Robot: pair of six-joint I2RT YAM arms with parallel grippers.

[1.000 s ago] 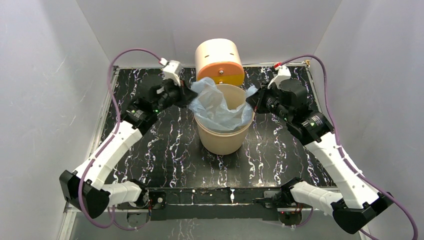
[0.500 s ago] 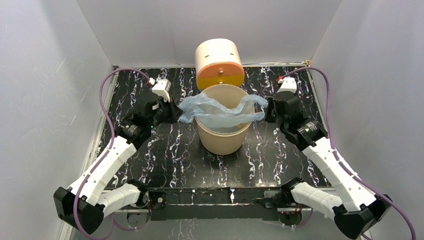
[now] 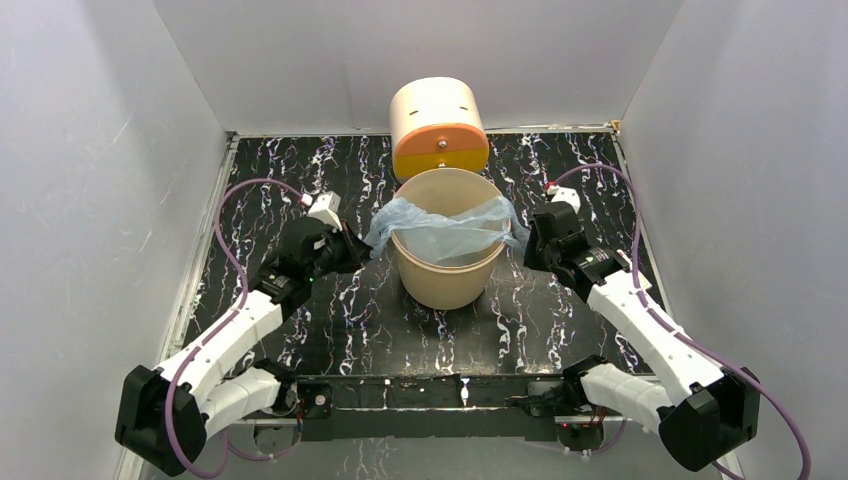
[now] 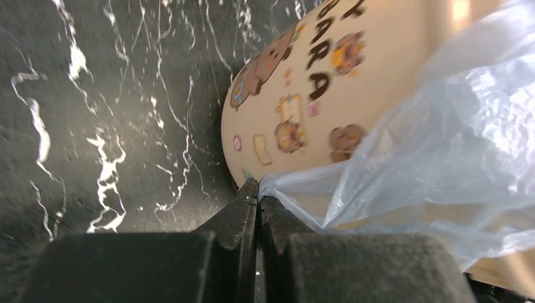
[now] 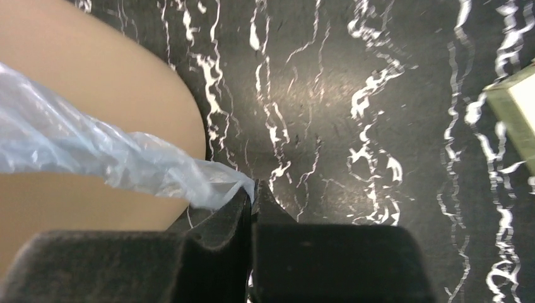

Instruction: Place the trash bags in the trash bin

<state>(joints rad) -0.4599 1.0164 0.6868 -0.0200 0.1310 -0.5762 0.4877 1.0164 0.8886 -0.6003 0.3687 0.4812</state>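
The beige trash bin [image 3: 446, 285] stands mid-table, its printed side [image 4: 303, 82] facing the left wrist camera. The pale-blue trash bag [image 3: 445, 222] is stretched across the bin's mouth, sagging inside, with its edges folded over the rim on both sides. My left gripper [image 3: 356, 250] sits low to the left of the bin, shut on the bag's left edge [image 4: 353, 183]; its tips [image 4: 257, 197] pinch the film. My right gripper [image 3: 524, 243] sits low to the right of the bin, shut on the bag's right edge [image 5: 158, 170] at its tips [image 5: 253, 192].
A cream cylinder with an orange-yellow front [image 3: 440, 125] stands just behind the bin. Grey walls close in the black marbled table [image 3: 340, 320] on three sides. A pale box corner [image 5: 517, 107] shows at the right of the right wrist view.
Both grippers have moved down and outward from beside the bin's mouth, pulling the bag's edges over the rim. The bunched bag has been stretched across the opening.
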